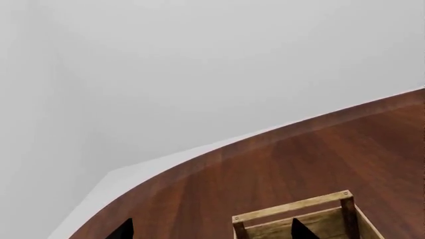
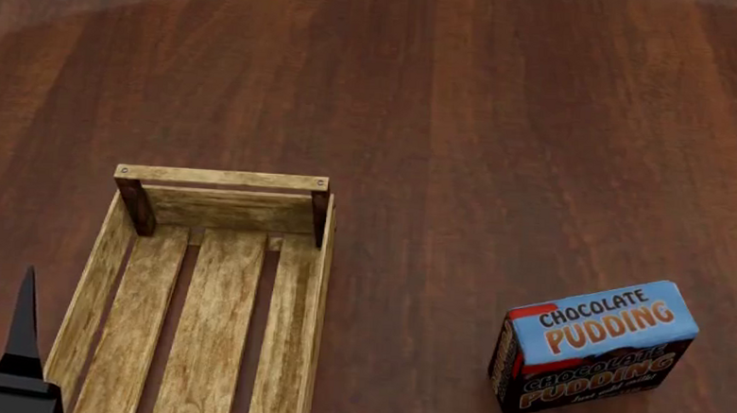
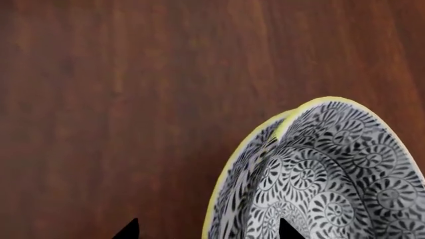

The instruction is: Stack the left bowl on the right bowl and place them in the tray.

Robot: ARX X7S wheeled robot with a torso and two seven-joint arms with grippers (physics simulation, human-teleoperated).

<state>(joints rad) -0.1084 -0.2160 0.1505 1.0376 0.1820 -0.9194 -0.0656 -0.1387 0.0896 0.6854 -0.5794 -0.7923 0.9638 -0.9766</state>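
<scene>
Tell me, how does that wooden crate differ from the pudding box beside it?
The tray is open-topped, long and low, with bare light-wood slats; the pudding box is closed, compact and printed blue and black with lettering. The tray lies flat and holds nothing; the box stands on edge. Both rest on the dark wooden table.

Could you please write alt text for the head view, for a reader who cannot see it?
A long light-wood tray with a slatted bottom lies empty on a dark wooden table, with a blue-and-black chocolate pudding box standing apart to its right. A black fingertip of the left gripper pokes in beside the tray's left side; no bowls appear.
</scene>
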